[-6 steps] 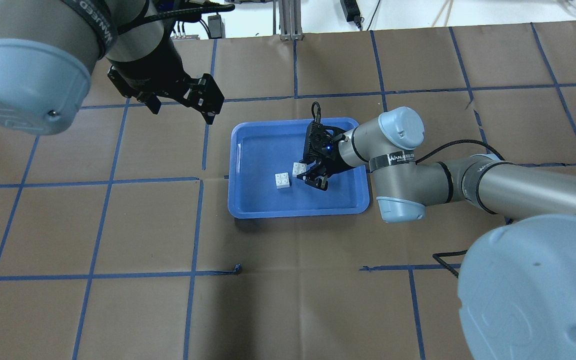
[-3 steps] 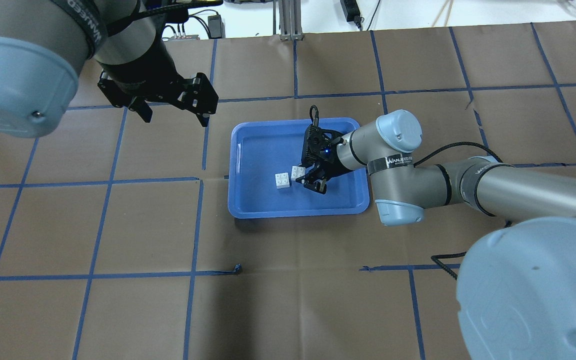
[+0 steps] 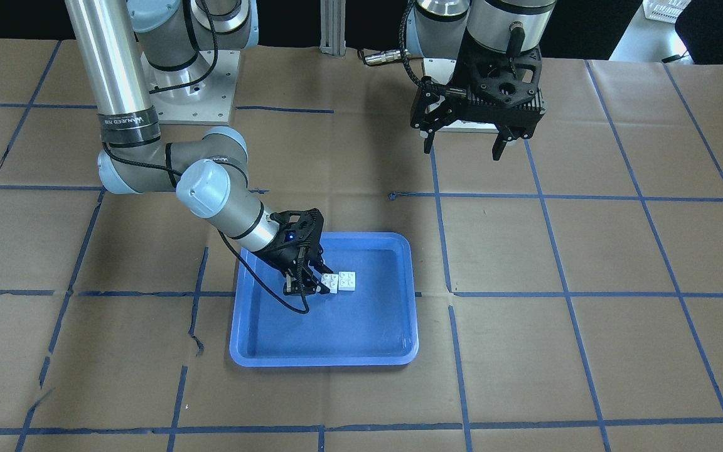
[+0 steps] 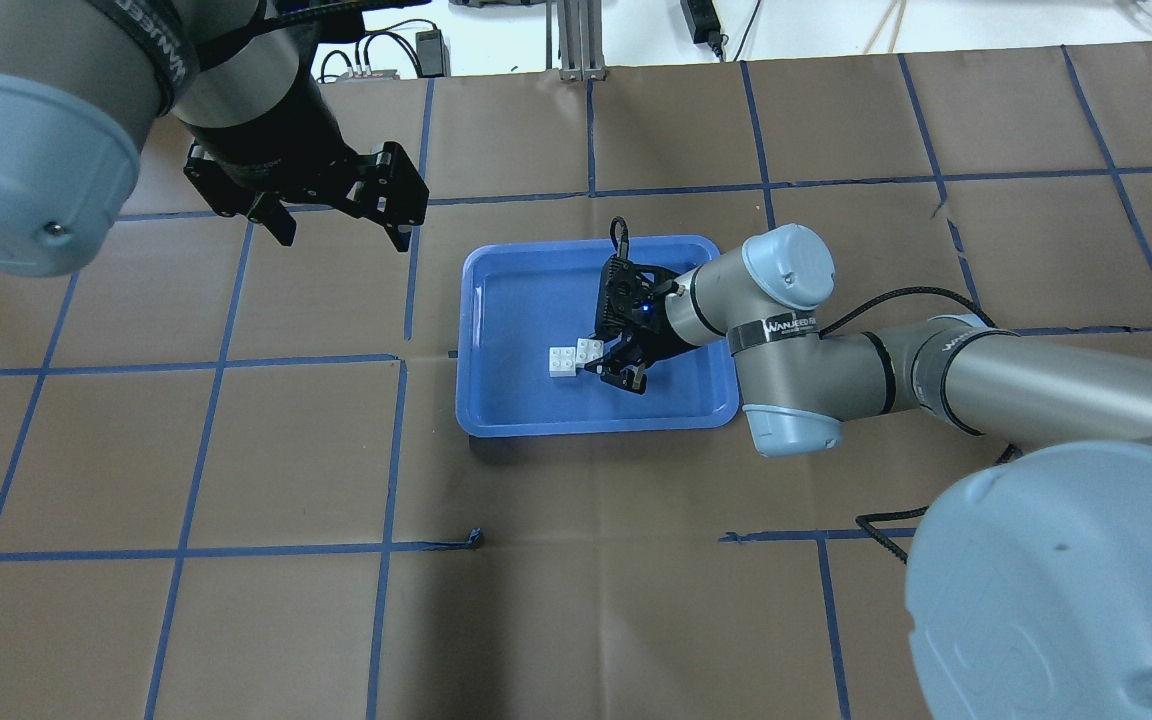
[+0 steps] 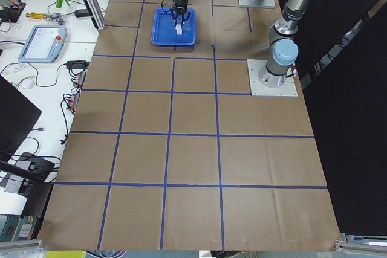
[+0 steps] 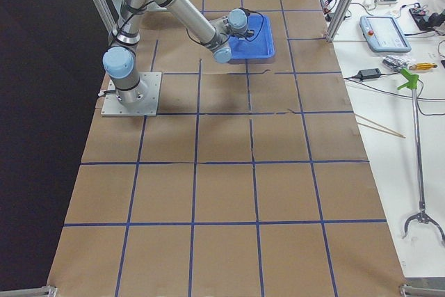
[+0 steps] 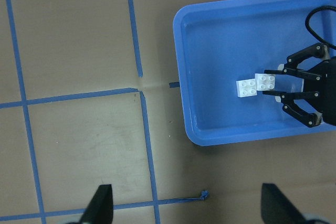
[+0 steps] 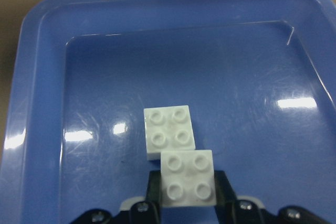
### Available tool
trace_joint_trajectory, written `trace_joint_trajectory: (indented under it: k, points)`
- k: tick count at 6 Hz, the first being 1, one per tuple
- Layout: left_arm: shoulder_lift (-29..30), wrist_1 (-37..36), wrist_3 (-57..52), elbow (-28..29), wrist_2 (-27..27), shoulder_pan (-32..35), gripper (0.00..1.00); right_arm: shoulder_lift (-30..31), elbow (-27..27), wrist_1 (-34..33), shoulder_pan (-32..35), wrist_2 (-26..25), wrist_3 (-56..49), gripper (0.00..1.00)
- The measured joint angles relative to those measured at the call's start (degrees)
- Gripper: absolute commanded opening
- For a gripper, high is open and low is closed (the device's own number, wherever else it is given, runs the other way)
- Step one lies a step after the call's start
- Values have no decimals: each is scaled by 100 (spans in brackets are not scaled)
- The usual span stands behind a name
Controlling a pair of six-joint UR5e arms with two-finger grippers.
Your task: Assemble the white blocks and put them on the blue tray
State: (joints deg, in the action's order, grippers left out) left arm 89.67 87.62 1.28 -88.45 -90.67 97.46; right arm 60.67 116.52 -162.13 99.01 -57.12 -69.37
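Note:
The blue tray [image 4: 496, 420] lies mid-table; it also shows in the front view [image 3: 324, 361] and the left wrist view [image 7: 181, 77]. One white block [image 4: 564, 361] rests on the tray floor, studs up [image 8: 169, 131]. My right gripper [image 4: 604, 360] is low over the tray, shut on the second white block [image 8: 188, 178], with a finger [image 8: 152, 187] on each side of it. The held block [image 3: 330, 283] sits edge to edge with the resting block [image 3: 347, 280], slightly offset; I cannot tell whether they touch. My left gripper [image 4: 341, 235] is open and empty, high above the table and off to the tray's left.
Brown paper with a grid of blue tape lines [image 4: 391, 450] covers the table. The right arm's wrist [image 4: 786, 270] and cable [image 4: 896, 295] hang over the tray's right side. Operators' gear lies on the white bench [image 6: 389, 33] past the far edge.
My right gripper has moved slightly left with its white block, closer to the resting block. My left arm has shifted only slightly to the left, away from the tray.

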Motion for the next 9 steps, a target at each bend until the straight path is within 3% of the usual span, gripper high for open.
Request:
trace_joint_trajectory:
  k: [9]
  points:
    - [-93,-2,3,-2,6,-13,99,-13,8,19,34,-1,133,30]
